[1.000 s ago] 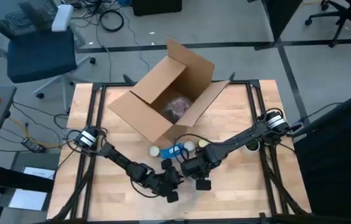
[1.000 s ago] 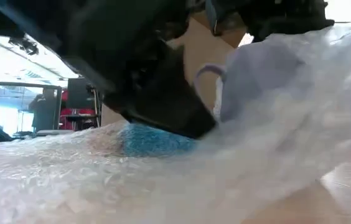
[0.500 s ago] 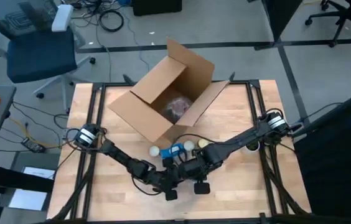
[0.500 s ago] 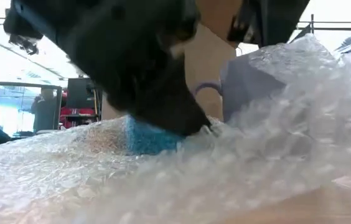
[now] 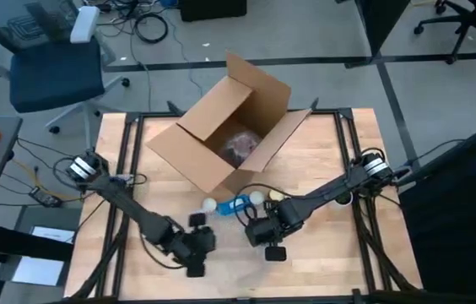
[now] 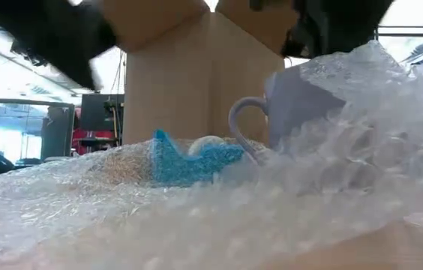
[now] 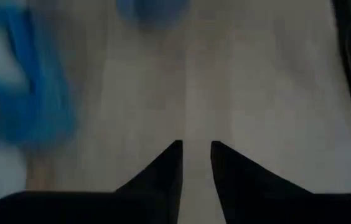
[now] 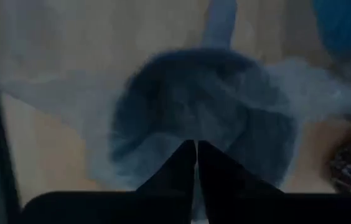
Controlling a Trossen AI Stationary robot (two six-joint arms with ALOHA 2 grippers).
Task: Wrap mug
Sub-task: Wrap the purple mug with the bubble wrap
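Note:
A pale grey-blue mug (image 6: 301, 94) stands on the table, its handle (image 6: 240, 124) toward the left, with clear bubble wrap (image 6: 196, 217) under it and drawn up over its near side. My right gripper (image 5: 261, 230) hangs straight above the mug (image 8: 200, 106), fingers shut on the wrap. My left gripper (image 5: 192, 247) is off to the left of the mug over bare table, its fingers (image 7: 196, 146) a little apart with nothing between them. My right gripper comes from above, pointing down over the mug's mouth, its shut fingertips (image 8: 188, 152) on the bubble wrap that lies over the mug. The wrap rises to a peak (image 6: 376, 52) beside the gripper. Which edge or how many layers it has is hidden by the fingers.
An open cardboard box (image 5: 225, 135) stands upright behind the mug. In front of it lie a blue object (image 5: 236, 203) and small pale balls (image 5: 210, 204) (image 5: 257, 198). The near left of the table (image 5: 120, 270) is bare wood.
My left gripper has drawn away from the mug toward the table's left edge and risen to the upper left of the low view, uncovering the mug's handle and the blue object. My right gripper has stayed over the mug with the wrap still raised.

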